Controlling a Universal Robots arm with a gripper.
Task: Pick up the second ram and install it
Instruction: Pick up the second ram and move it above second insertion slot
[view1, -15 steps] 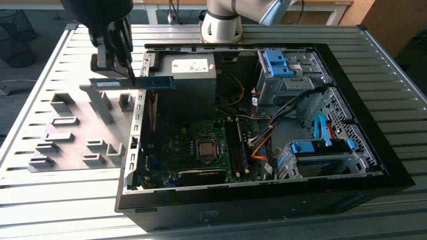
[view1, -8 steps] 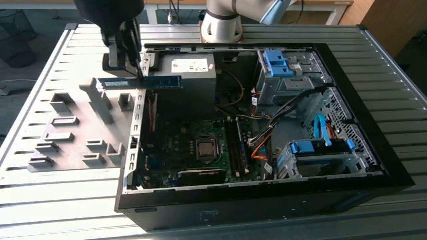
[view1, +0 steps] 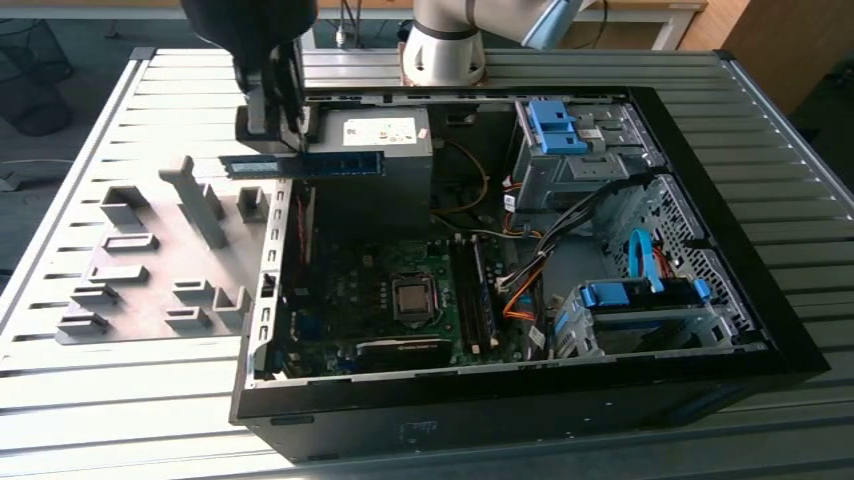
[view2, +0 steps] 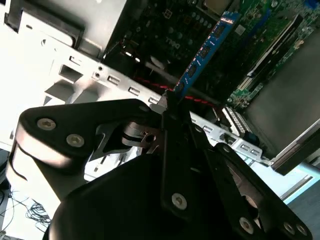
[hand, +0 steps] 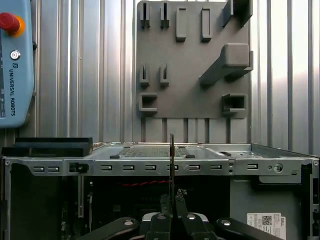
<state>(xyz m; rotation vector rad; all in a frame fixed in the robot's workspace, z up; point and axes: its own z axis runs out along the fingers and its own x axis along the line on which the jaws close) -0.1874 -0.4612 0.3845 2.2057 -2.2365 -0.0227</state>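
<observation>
Over the side wall of the open computer case (view1: 534, 420), in the exterior view: gripper (view1: 276, 158) clenched on the second ram (view1: 340, 165). Held near the middle, long side level, one end reaching away from the fingers toward the grey power supply (view1: 380, 135). Below the gripper and to the left, the grey holder plate (view1: 147, 260). Down inside the case, well apart from the gripper, the motherboard (view1: 387, 290) and its long memory slots (view1: 474, 300).

In the second wrist view: gripper (view2: 170, 102) shut tight on the middle of the second ram (view2: 202, 52). Blue board jutting straight out past the fingertips, dark chips on its face. Beyond its far end, the motherboard (view2: 175, 30); beneath the fingers, the case's perforated metal edge (view2: 120, 82).

In the first wrist view: second ram (hand: 171, 160) seen edge-on, a thin upright line rising from the gripper (hand: 171, 205). Ahead of it, the case's metal edge (hand: 150, 160), then the holder plate (hand: 190, 75).

Judged step: pick-up done, carry toward the board in hand, install not yet begun. Called for by the next move, by this reading: turning the stick's contact edge down, lining it up with an empty slot, and pressing evenly, with no tilt.
</observation>
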